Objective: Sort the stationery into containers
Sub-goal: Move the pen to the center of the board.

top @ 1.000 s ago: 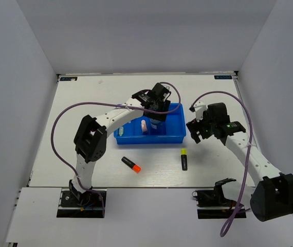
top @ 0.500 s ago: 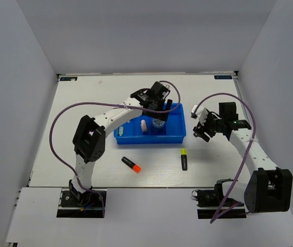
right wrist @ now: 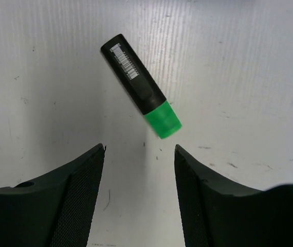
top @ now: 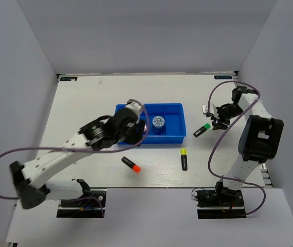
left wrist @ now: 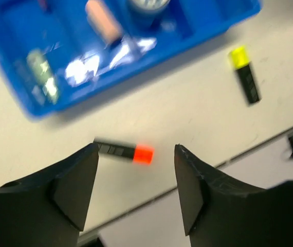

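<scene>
Green-capped marker [right wrist: 141, 87] with barcode label [right wrist: 125, 59], digits unreadable, left end effector [left wrist: 136, 150] apart, right end effector [right wrist: 140, 148] apart.

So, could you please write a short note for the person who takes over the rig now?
Left gripper: open, empty, over the orange-capped marker.
Right gripper: open, empty, over the green-capped marker.
Done: the disc, a pink eraser and a small greenish piece lie in the blue tray.
Left: three markers lie on the table, the orange one, the green one and the yellow-capped marker.
</scene>
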Tool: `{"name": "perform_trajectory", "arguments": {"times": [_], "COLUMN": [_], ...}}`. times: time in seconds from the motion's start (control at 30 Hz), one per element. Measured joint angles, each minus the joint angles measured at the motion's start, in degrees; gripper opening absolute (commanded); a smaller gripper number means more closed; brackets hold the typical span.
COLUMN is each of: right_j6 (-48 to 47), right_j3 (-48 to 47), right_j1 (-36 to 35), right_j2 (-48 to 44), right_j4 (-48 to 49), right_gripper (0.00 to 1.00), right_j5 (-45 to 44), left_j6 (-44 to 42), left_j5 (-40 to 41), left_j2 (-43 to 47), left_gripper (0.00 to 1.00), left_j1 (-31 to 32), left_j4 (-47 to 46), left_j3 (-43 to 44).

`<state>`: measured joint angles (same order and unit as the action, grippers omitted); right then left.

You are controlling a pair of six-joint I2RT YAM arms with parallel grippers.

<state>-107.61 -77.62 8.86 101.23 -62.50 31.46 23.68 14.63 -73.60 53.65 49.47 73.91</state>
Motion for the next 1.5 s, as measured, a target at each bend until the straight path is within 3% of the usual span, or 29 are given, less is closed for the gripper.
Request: {"name": "perform_trajectory", "arguments": {"times": [0.13, 0.3, 0.87, 1.07, 1.2, 1.23, 1.5], "right_j6": [-3.3, -4.7, -5.6, -6.4, -6.8, -6.8, -6.5], "right_j3": [-3.1, -5.3, -13.2, -12.5, -9.7, -8.5, 11.0], "right_j1": [0.3, -0.7, -3.8, -4.9, -5.2, -5.3, -5.4], "right_j2": [6.8, 12.3, 21.2, 20.9, 19.1, 18.2, 4.3], "right_j4": [-4.1, -4.8, -5.0, -4.3, -3.4, -2.9, 7.9], "right_gripper": [0.61, 0.61, 0.64, 0.5, 0.31, 0.22, 0.01], "right_j5": [-0.4, -0.4, -3.5, -4.5, -5.5, -5.8, -6.8], "left_j6": [4.9, 10.2, 20.5, 22.9, 25.2, 25.9, 31.9], "left_j5": [3.3, 5.7, 6.7, 6.3, 6.6, 6.9, 8.6], "left_j2": [14.2, 22.2, 24.0, 22.4, 19.2, 18.4, 15.4], "left_gripper": [0.74, 0.76, 0.79, 0.76, 0.76, 0.76, 0.78], "left_j1": [1.1, 1.1, 1.3, 1.8, 3.2, 3.6, 4.2], "left_j4": [3.8, 7.4, 8.3, 6.5, 4.6, 4.1, -4.1], "left_j3": [-10.1, -19.0, -30.1, -32.4, -33.1, -33.4, -41.0]}}
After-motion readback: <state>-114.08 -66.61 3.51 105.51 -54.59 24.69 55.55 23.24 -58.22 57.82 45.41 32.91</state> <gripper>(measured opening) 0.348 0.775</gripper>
